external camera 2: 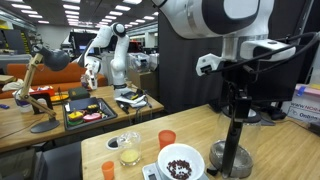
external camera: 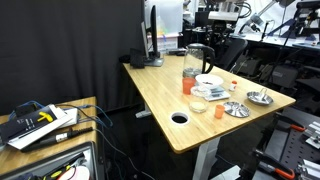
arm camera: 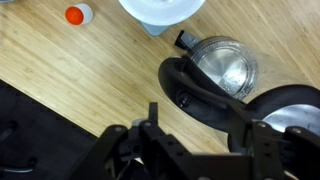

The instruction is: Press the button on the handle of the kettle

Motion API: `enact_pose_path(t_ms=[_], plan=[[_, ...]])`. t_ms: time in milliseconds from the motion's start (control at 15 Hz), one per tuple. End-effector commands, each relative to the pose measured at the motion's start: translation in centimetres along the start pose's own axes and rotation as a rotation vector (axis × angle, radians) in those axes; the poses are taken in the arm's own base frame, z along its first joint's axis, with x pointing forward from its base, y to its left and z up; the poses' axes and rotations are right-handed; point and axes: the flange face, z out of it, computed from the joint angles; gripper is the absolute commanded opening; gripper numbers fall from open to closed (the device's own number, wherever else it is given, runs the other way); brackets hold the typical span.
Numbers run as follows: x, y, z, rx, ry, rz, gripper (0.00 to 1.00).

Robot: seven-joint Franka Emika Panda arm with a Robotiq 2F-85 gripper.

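Note:
In the wrist view I look straight down on the kettle [arm camera: 222, 62], with its round glass-and-metal top. Its dark curved handle [arm camera: 200, 100] loops toward me, and a small button [arm camera: 183, 98] shows on its upper part. My gripper [arm camera: 205, 135] is open. Its two dark fingers stand on either side of the handle, just above it and not touching the button. In an exterior view the gripper [external camera 2: 238, 80] hangs right over the kettle [external camera 2: 232, 150]. The kettle also stands at the far side of the table in an exterior view [external camera: 198, 55].
An orange tumbler [external camera: 189, 80], a white bowl [external camera: 208, 82], metal dishes [external camera: 236, 108] and a small orange cup [external camera: 219, 109] stand near the kettle. A computer monitor on a silver stand [external camera: 152, 40] is at the table's back corner. A cable hole [external camera: 180, 117] is near the front.

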Motion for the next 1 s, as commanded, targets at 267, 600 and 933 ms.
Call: enact_pose_path(t_ms=[267,600,933], plan=[[0.9,0.7,-2.5,0.068,-0.026,0.077,0.10],[0.7,2.3,-1.8,0.056,-0.046,0.121,0.00],[-0.3,3.6,-1.8,0.054,-0.076,0.122,0.00]])
